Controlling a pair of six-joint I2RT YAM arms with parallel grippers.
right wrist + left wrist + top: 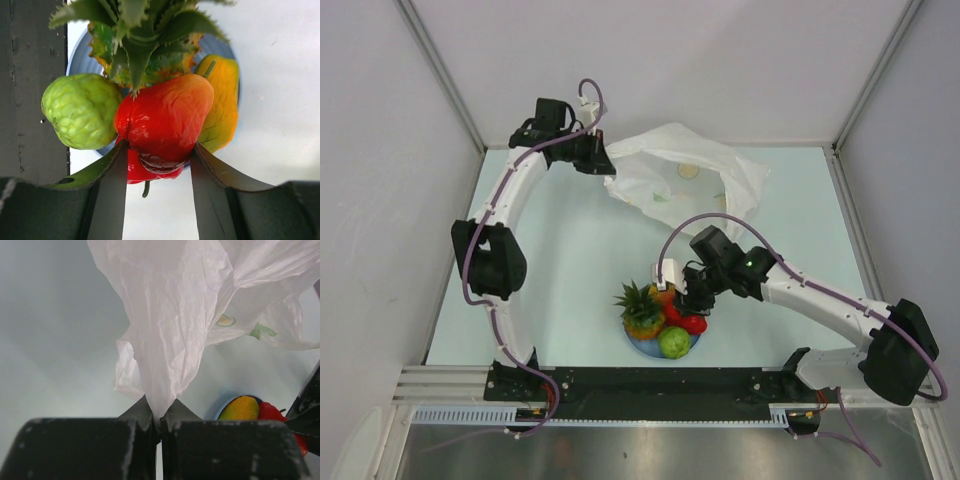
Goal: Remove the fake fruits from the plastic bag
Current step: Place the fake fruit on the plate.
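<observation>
Pale table; bag in left claw.

1. A pale blue-green table is lying flat, filling the floor of the enclosure.
2. White walls are standing around it on three sides.
3. A round light-blue plate is sitting on it near the front edge.

Bag: far centre of table, L gripper at its left edge.
Plate: near centre, well apart from bag.
On plate: pineapple left, wedge behind, ball front, piece right, in R gripper.
</observation>
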